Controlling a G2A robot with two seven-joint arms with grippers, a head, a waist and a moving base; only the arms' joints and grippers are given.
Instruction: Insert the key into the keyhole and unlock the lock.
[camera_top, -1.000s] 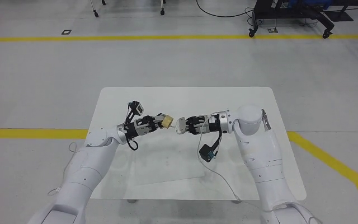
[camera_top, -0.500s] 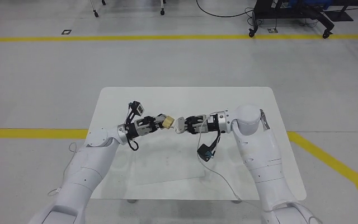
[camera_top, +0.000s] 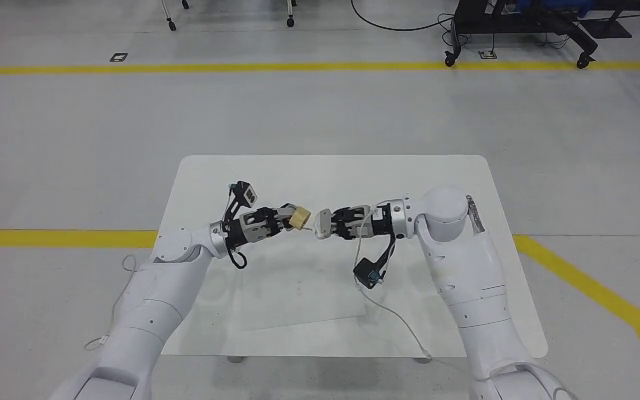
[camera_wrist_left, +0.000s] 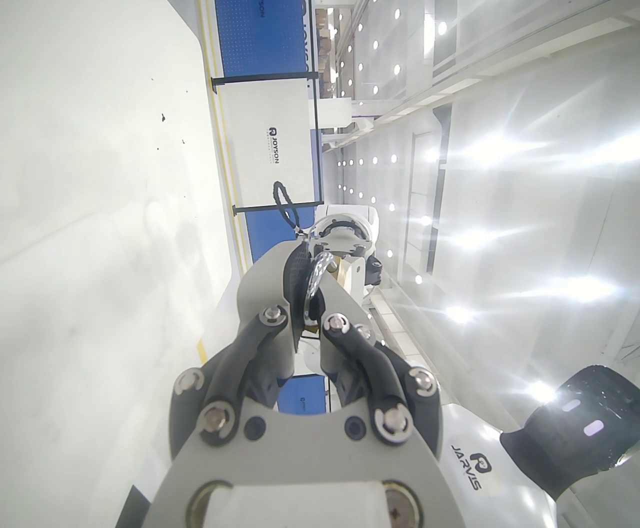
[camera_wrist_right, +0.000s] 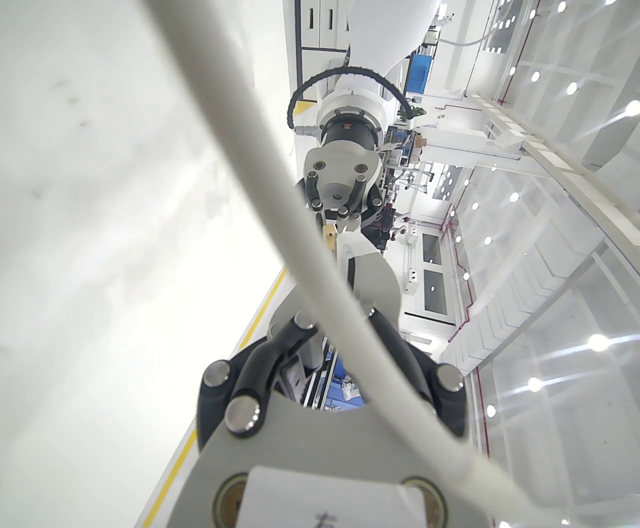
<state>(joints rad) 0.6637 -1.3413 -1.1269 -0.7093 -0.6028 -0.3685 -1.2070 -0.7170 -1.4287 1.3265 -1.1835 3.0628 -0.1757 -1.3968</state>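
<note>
A small brass lock (camera_top: 297, 216) hangs in the air above the middle of the white table (camera_top: 440, 180). My left gripper (camera_top: 288, 218) is shut on it. In the left wrist view the lock's brass body (camera_wrist_left: 345, 270) and silver shackle (camera_wrist_left: 316, 276) sit between the fingers. My right gripper (camera_top: 322, 222) faces the lock tip to tip, its fingers shut on the white head of the key, a little short of the brass lock (camera_wrist_right: 330, 234). The key's thin shaft is between those fingers and the lock, and the keyhole is hidden.
A white cable (camera_wrist_right: 280, 210) crosses the right wrist view in front of the gripper. A black camera block (camera_top: 367, 272) hangs under the right forearm. The tabletop beneath both grippers is bare.
Both grippers stay where they were, tip to tip. The black block under the right forearm has shifted very slightly to the left.
</note>
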